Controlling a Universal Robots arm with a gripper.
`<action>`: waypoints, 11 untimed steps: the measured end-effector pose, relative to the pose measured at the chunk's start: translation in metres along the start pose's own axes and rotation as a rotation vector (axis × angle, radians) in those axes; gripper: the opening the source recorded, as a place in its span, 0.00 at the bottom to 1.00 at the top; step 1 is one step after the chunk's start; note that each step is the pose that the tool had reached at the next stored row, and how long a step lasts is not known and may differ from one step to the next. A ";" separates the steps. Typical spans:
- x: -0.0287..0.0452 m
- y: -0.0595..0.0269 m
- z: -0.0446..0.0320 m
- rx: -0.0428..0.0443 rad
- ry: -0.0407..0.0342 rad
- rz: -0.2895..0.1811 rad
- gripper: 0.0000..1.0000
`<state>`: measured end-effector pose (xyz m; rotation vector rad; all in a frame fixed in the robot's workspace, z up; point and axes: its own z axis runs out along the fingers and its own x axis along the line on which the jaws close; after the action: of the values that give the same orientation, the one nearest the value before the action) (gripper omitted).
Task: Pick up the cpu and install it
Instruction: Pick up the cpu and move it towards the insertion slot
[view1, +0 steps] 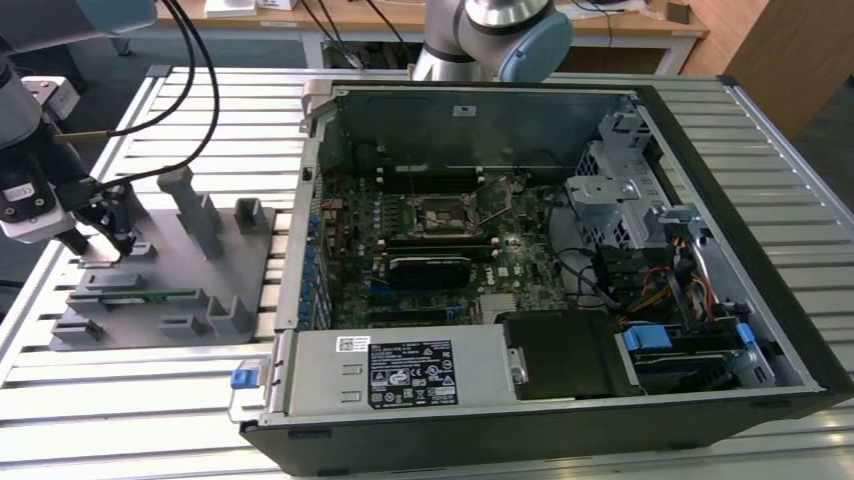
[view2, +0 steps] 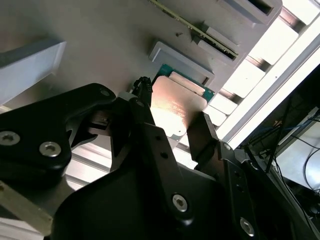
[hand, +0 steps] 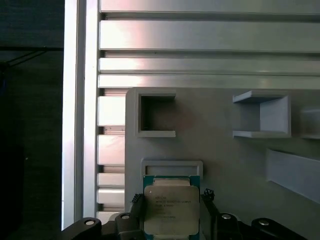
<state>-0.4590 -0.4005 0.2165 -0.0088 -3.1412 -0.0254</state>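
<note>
The cpu (hand: 171, 210) is a silver-topped square chip with a thin green rim. It lies flat on the grey holder plate (view1: 180, 275), against a low raised frame (hand: 172, 167). My gripper (view1: 100, 243) is down at the plate, at the exterior view's left. In both wrist views its black fingers (view2: 200, 132) press against two opposite edges of the cpu (view2: 175, 105). The gripper (hand: 171, 197) is shut on the chip, which still rests on the plate. The black socket (view1: 445, 213) sits on the motherboard inside the open computer case (view1: 694, 300).
The holder plate carries several upright grey blocks (view1: 200, 215) and a green memory stick (view1: 154, 296) near my gripper. The slatted metal table (view1: 120, 420) extends around it. Inside the case are a drive cage (view1: 621, 200), cables and a power supply (view1: 400, 372).
</note>
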 end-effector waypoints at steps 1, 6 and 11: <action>0.0000 0.0000 -0.0007 0.0000 0.0000 0.000 0.53; 0.0001 0.0002 -0.0042 0.0000 -0.0001 0.000 0.53; 0.0005 0.0005 -0.0076 0.0000 -0.0004 0.000 0.53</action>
<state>-0.4595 -0.4002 0.2241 -0.0087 -3.1416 -0.0253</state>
